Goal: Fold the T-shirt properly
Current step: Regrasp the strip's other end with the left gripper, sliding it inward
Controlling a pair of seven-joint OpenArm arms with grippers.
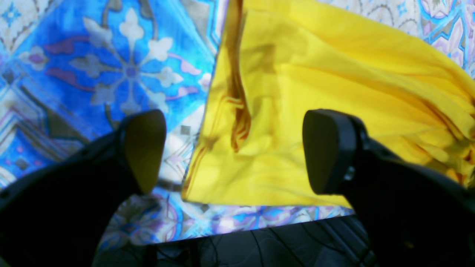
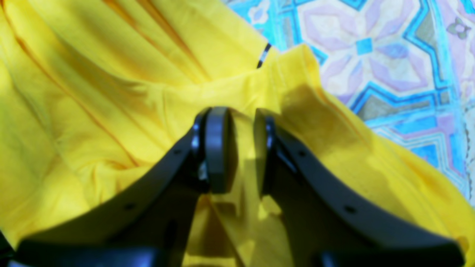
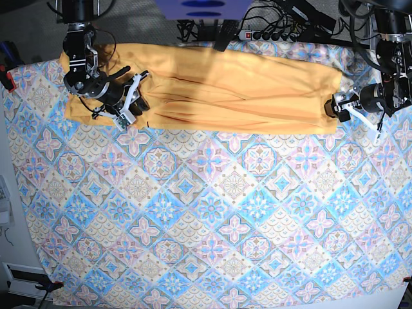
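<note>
The left gripper (image 1: 233, 152) is seen with its two dark fingers (image 1: 144, 148) spread wide apart and nothing clamped between them. Beyond and between the fingertips, a rumpled end of the yellow T-shirt (image 1: 315, 92) is laid on the blue-patterned tablecloth (image 1: 111, 66), its straight hem running just past the fingertips and its side edge falling between the two fingers. Bare cloth is shown beyond the left-hand finger, while creased fabric is spread behind the right-hand one.
</note>
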